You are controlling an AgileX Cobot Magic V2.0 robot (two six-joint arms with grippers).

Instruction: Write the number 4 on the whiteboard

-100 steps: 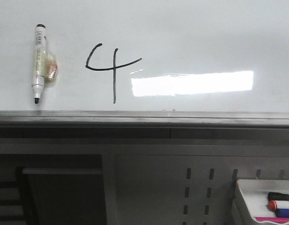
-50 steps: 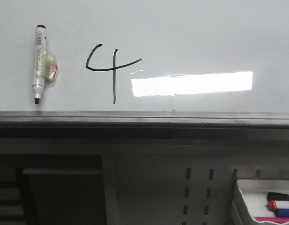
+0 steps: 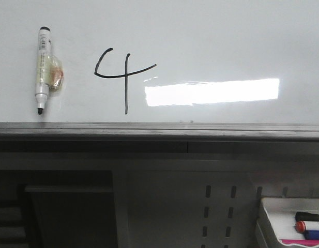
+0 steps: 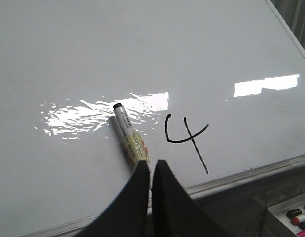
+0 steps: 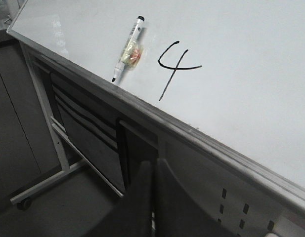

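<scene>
Whiteboard (image 3: 211, 36) fills the upper half of the front view, glossy and white, with a bright bar of reflected light on its right part. A grey ledge (image 3: 159, 130) runs along its lower edge, and below it stands a grey frame (image 3: 169, 201) with small slots.

The 4 (image 3: 123, 75) is drawn in thin black line on the left part of the board. It has a curved left stroke, a crossbar that rises to the right, and a long stem that ends just above the ledge. The top of the figure is open.

Left of the 4, apart from it, a marker (image 3: 42, 70) is on the board, upright with the tip down and the black end up. Its body is white, and something yellowish with an orange spot is fixed at its middle; what it is I cannot tell. The tip is near the ledge and does not touch it.

The left gripper (image 4: 152, 165) has its two dark fingers pressed together with only a thin gap, and holds nothing. It is in front of the lower part of the marker in its own view. The right gripper (image 5: 152, 165) is also closed and empty, well apart from the board, before the frame.

At the lower right corner a small white tray (image 3: 275, 222) holds markers with black, red and blue caps.
</scene>
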